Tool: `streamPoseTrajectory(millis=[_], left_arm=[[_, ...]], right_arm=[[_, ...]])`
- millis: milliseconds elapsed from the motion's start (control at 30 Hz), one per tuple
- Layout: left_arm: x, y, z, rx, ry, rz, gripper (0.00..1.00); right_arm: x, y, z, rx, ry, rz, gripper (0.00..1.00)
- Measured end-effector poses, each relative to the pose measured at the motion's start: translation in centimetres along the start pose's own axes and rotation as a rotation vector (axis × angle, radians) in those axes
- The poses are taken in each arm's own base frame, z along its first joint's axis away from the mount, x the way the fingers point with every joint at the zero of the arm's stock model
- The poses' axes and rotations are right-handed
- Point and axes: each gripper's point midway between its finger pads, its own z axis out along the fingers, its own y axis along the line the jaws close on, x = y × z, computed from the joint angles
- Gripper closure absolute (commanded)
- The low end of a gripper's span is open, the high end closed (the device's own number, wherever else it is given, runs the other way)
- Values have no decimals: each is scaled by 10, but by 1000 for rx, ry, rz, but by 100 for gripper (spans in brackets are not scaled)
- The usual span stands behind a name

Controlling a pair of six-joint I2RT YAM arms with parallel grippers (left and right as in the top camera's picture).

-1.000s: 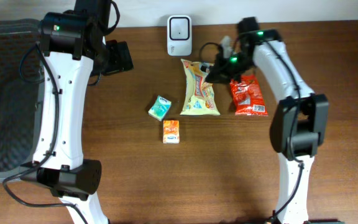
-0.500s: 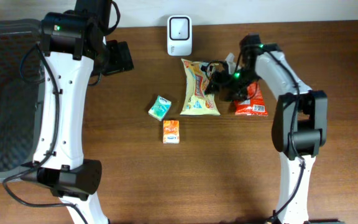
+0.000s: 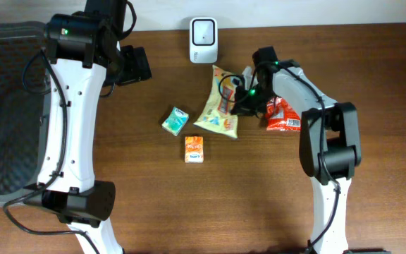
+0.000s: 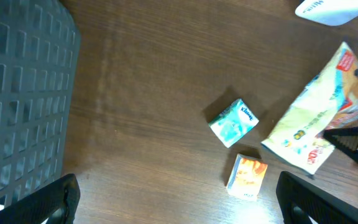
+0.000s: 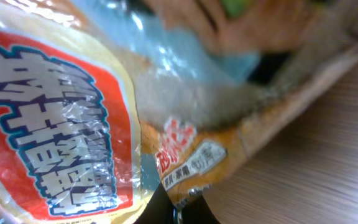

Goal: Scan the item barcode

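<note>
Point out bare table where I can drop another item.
Free: the wide table strip in front of the orange box, between left arm and right arm; also the wood beyond the right arm. Crowded: the middle, scanner down to tissue pack, yellow bag and red bag, right gripper on the yellow bag.

left gripper (image 4: 176, 180) hangs high with jaws wide; right gripper (image 3: 237, 97) sits low, pinched shut.
</note>
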Motion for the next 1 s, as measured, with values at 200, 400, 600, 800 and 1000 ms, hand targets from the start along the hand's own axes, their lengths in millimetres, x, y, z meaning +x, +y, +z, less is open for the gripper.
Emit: streamPoseTrajectory(millis=[200,400,600,800,1000], left_arm=[[0,0,0,0,0,0,1],[0,0,0,0,0,0,1],[0,0,0,0,0,0,1],[0,0,0,0,-1,0,1],[0,0,0,0,0,0,1]], right_arm=[[-8,-14,-112,552,-275,-85,96],[6,24,-93,787,-340,-211,96],[34,43,-1,795,-248,-267,96],[38,43,-33,885,-226,-251,70],[12,40,-48,622,-155,-179,7]])
